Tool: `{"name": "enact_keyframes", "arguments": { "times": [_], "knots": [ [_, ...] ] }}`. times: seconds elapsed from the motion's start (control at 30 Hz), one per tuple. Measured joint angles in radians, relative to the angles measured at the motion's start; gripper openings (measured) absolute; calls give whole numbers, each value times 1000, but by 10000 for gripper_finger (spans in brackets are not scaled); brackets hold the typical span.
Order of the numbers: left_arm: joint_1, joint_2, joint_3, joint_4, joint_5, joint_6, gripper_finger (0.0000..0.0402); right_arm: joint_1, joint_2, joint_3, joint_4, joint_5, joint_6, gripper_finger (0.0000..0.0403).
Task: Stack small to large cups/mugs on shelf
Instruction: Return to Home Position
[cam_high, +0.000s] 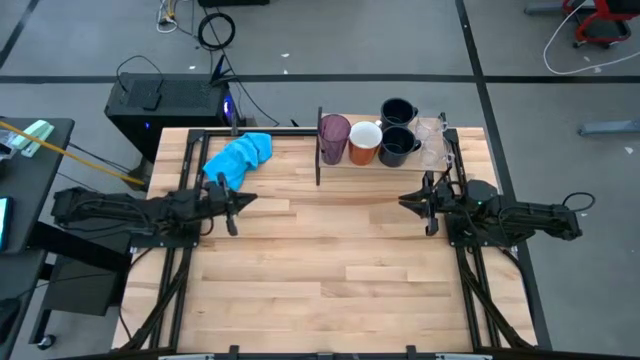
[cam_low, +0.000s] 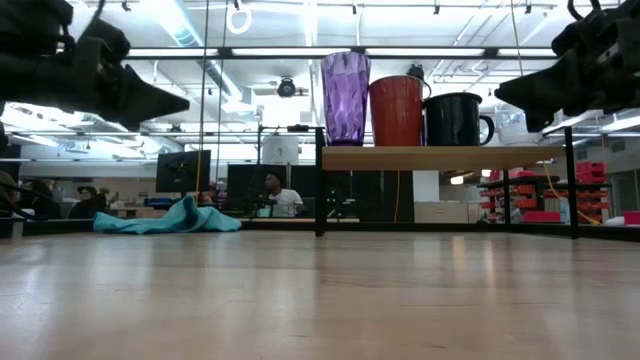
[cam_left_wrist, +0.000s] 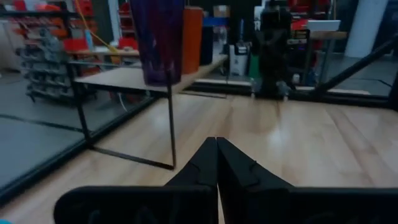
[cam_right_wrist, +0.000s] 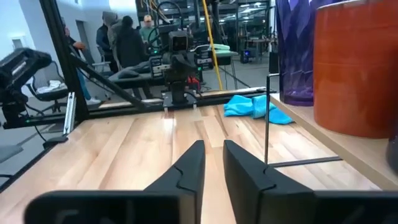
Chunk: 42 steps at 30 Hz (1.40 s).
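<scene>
The shelf (cam_high: 380, 176), a light-wood board on thin dark legs, stands at the table's far side. On it stand a purple tumbler (cam_high: 333, 137), an orange mug (cam_high: 364, 142), two dark navy mugs (cam_high: 398, 112) (cam_high: 397, 146) and two clear glasses (cam_high: 432, 140), all upright on their bases. My left gripper (cam_left_wrist: 216, 140) hovers level at the table's left, shut and with nothing in it. At the table's right, near the shelf's near edge, my right gripper (cam_right_wrist: 213, 144) also hovers level. A narrow gap shows between its fingers, with nothing in it.
A blue cloth (cam_high: 240, 155) lies crumpled at the far left, well left of the shelf. Bare striped tabletop (cam_high: 330, 250) spreads between and in front of both arms. Dark frame rails run along the table's sides. People stand in the room beyond (cam_right_wrist: 127, 40).
</scene>
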<state>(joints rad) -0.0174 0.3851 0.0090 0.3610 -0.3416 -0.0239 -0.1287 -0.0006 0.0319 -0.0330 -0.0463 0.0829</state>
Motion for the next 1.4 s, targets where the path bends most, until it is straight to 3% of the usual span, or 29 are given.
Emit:
{"name": "enact_keyframes", "arguments": {
  "times": [0.2,0.4,0.5,0.63,1.4],
  "knots": [
    [-27,-155,0,-109,-21,43,4,0,0,-10,33,8,42,27],
    [-27,-301,0,-212,-22,-3,18,0,0,-10,40,53,225,6],
    [-27,-303,0,-215,-21,-150,35,0,0,-10,40,53,231,20],
    [-27,-299,-1,-214,-21,-226,47,0,0,-10,39,53,231,38],
    [-27,-299,-1,-211,-21,-227,45,0,0,-10,38,53,229,48]
  ]
}}
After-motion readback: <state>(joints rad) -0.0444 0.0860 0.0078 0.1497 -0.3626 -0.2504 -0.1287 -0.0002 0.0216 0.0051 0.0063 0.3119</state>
